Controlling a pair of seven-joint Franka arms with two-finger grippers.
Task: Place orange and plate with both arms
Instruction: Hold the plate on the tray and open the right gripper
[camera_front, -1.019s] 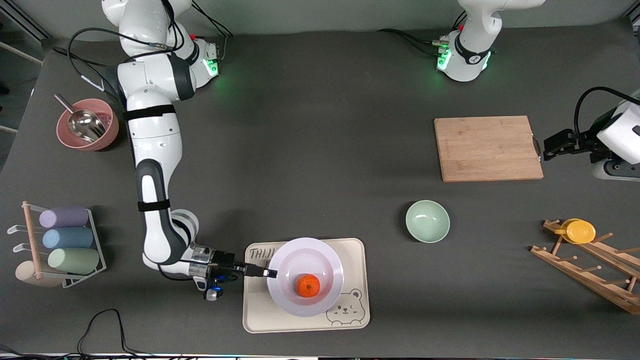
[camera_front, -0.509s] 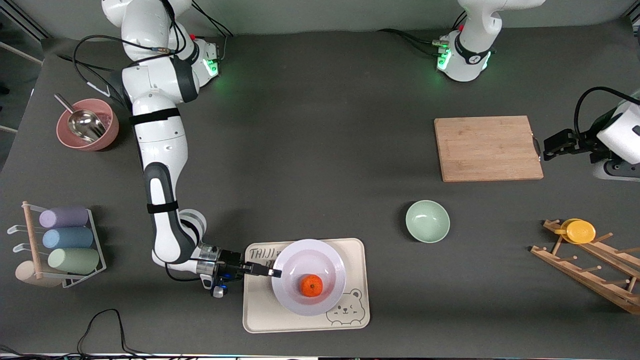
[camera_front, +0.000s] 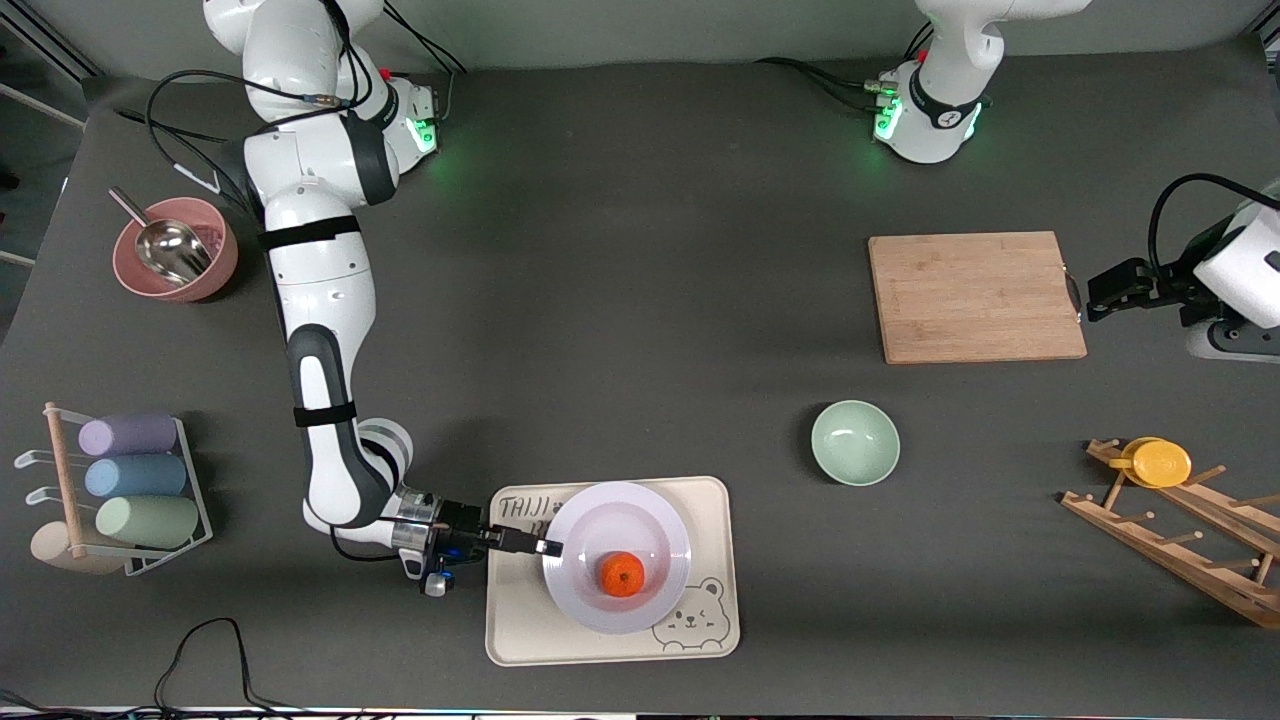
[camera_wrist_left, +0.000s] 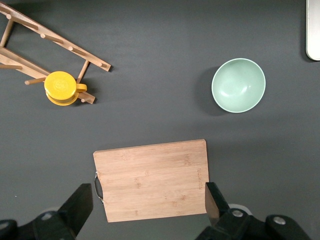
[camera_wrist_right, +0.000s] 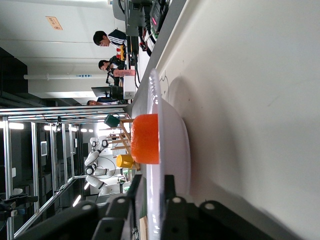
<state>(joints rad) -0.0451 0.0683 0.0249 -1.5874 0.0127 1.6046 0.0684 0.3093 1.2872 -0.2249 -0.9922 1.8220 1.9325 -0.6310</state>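
The white plate lies on the beige bear tray, with the orange in its well. My right gripper is opening on the plate's rim at the side toward the right arm's end of the table. In the right wrist view the gripper has the thin rim loose between its fingers, with the orange on the plate over the tray. My left gripper is open and empty beside the cutting board; the left wrist view shows the gripper over that board.
A pale-green bowl sits between tray and board. A wooden peg rack holds a yellow cup. A pink bowl with a metal scoop and a rack of pastel cups stand at the right arm's end.
My right gripper has carried the plate with the orange a little toward the left arm's end and lower onto the tray. The left arm has not moved.
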